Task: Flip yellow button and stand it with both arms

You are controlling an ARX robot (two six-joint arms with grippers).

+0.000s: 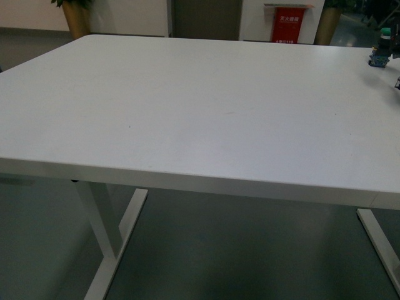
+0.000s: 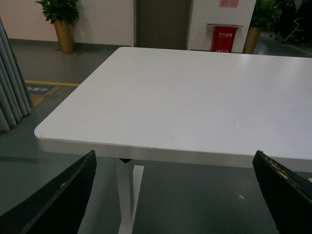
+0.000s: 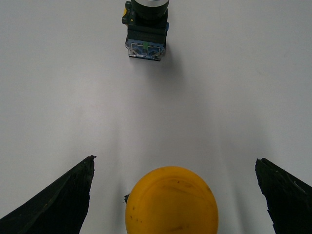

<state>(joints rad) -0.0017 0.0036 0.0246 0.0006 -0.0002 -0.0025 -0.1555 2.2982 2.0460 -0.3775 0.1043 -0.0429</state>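
Yellow button [image 3: 171,201] sits on table [image 1: 187,106] between the wide-apart fingers [image 3: 53,200] of the R gripper [image 3: 173,195], untouched. Only its round cap shows, facing the wrist cam; base hidden, frame cuts it off, so axis unclear. Green switch [image 3: 146,27] beyond, top cropped. L gripper [image 2: 173,195] spread, holds nothing, off table edge.

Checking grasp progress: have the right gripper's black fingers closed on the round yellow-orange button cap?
No, the right gripper is open, its fingers standing apart from the yellow-orange cap on both sides.
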